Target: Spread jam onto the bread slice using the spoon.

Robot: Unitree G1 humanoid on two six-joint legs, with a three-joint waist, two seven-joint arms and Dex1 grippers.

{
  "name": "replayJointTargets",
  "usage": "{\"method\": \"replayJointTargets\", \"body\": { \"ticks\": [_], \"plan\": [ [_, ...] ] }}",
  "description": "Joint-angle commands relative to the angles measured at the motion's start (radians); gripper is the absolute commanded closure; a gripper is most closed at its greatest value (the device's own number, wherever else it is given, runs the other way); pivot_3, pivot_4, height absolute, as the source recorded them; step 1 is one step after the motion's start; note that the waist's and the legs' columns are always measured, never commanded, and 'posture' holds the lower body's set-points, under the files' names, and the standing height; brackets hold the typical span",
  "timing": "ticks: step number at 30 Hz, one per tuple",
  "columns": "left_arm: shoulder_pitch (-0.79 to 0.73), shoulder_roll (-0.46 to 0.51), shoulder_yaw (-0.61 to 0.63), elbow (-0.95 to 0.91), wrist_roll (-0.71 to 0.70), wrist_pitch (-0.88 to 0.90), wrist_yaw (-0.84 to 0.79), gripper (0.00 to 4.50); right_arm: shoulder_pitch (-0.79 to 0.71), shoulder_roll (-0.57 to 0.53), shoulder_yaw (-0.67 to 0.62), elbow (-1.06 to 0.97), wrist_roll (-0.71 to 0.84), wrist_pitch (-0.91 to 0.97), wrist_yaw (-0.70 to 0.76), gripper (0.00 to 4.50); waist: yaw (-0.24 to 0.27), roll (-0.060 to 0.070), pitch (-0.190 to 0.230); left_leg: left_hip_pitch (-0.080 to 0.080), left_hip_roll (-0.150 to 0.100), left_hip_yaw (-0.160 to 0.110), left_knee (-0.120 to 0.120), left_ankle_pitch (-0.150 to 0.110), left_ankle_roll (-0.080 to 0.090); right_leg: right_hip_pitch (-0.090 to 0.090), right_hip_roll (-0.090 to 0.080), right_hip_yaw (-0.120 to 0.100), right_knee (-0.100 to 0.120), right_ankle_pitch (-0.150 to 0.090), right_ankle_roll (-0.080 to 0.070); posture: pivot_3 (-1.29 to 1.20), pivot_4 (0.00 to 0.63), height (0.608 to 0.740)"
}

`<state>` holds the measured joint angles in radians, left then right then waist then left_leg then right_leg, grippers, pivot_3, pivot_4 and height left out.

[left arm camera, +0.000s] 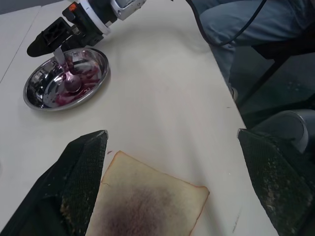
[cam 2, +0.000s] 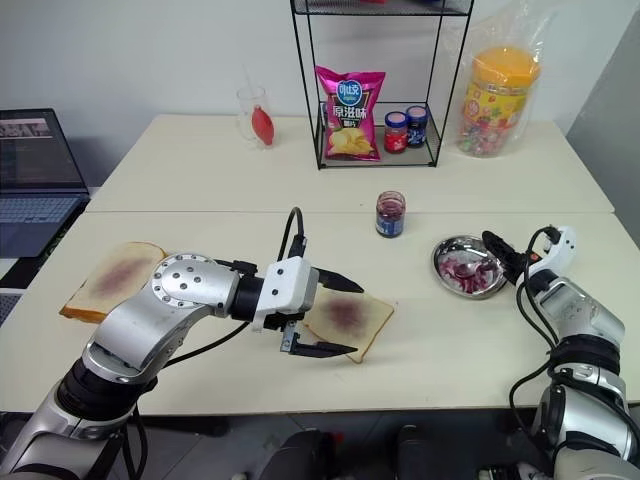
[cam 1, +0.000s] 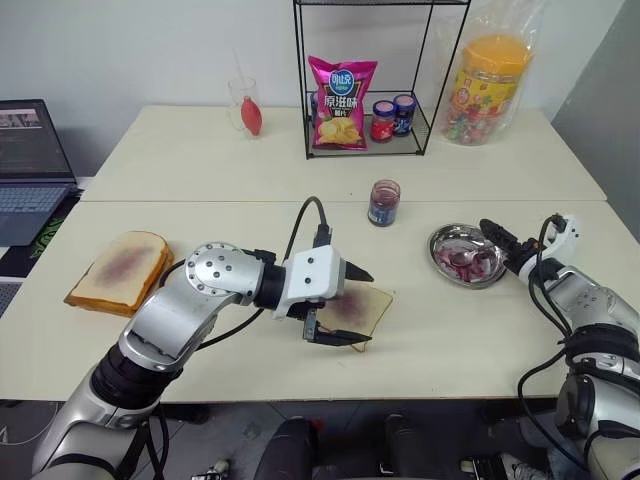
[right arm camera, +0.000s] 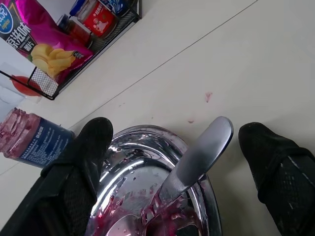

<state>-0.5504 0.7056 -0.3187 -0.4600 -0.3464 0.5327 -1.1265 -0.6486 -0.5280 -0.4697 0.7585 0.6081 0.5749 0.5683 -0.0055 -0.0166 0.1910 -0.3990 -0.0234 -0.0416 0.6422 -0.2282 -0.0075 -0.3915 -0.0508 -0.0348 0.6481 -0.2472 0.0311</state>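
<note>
both grippers open, spoon resting in the metal dish

the left gripper (cam 1: 345, 305) hangs over the bread slice (cam 1: 362, 310), its two black fingers spread wide with nothing between them. in the left wrist view the fingers stand on either side of the slice, and the purple smear in the middle of the bread lies between them. the slice lies flat near the front edge of the surface (cam 1: 250, 220).

the right gripper (cam 1: 505, 243) sits at the right rim of a small metal dish (cam 1: 440, 245), fingers apart and empty. the right wrist view shows the spoon (right arm camera: 197, 160) lying in the dish, its bowl down in the purple-red smears and its handle leaning out over the rim, up between the two open fingers without touching them.

the jam (cam 1: 384, 203) stands upright in its small jar with a blue label, behind the bread and to the left of the dish, apart from both. a thicker stack of bread (cam 1: 120, 270) lies at the left side of the surface. a wire rack (cam 1: 370, 80) at the back holds a pink bag of crisps (cam 1: 341, 102) and three small jars.
</note>
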Motion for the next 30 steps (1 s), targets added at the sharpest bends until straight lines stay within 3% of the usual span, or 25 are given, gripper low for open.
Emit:
{"method": "replayJointTargets", "body": {
  "ticks": [1, 17, 23, 30],
  "plan": [
    [-0.013, -0.004, -0.005, -0.008, 0.013, -0.022, -0.003, 0.00, -0.039, -0.023, -0.015, 0.030, -0.009, -0.044, 0.032, 0.70, 0.000, 0.000, 0.000, 0.000, 0.000, 0.000, 0.000, 0.000, 0.000, 0.000, 0.000, 0.000, 0.000, 0.000, 0.000, 0.00, 0.150, 0.740],
    [-0.004, -0.014, -0.008, -0.007, 0.033, -0.034, 0.005, 0.00, -0.026, -0.069, -0.040, -0.006, 0.021, -0.017, 0.076, 4.44, 0.001, 0.000, 0.000, 0.000, 0.000, 0.000, 0.000, 0.000, 0.000, 0.000, 0.000, 0.000, 0.000, 0.000, 0.000, 0.00, 0.150, 0.740],
    [0.006, -0.016, 0.001, -0.008, 0.035, -0.032, 0.014, 0.00, 0.029, -0.059, -0.056, -0.140, 0.066, 0.062, 0.070, 4.48, 0.003, 0.000, 0.000, 0.000, 0.000, -0.001, 0.000, 0.000, 0.000, 0.001, 0.000, -0.001, 0.000, 0.000, 0.000, 0.00, 0.150, 0.740],
    [0.027, -0.018, 0.022, -0.017, 0.020, -0.015, 0.037, 0.00, 0.175, -0.023, -0.049, -0.496, 0.122, 0.137, 0.017, 4.48, 0.003, 0.000, 0.000, -0.001, 0.000, -0.002, 0.000, 0.000, 0.000, 0.001, -0.002, -0.001, 0.000, 0.000, 0.000, 0.00, 0.150, 0.740]
  ]
}}
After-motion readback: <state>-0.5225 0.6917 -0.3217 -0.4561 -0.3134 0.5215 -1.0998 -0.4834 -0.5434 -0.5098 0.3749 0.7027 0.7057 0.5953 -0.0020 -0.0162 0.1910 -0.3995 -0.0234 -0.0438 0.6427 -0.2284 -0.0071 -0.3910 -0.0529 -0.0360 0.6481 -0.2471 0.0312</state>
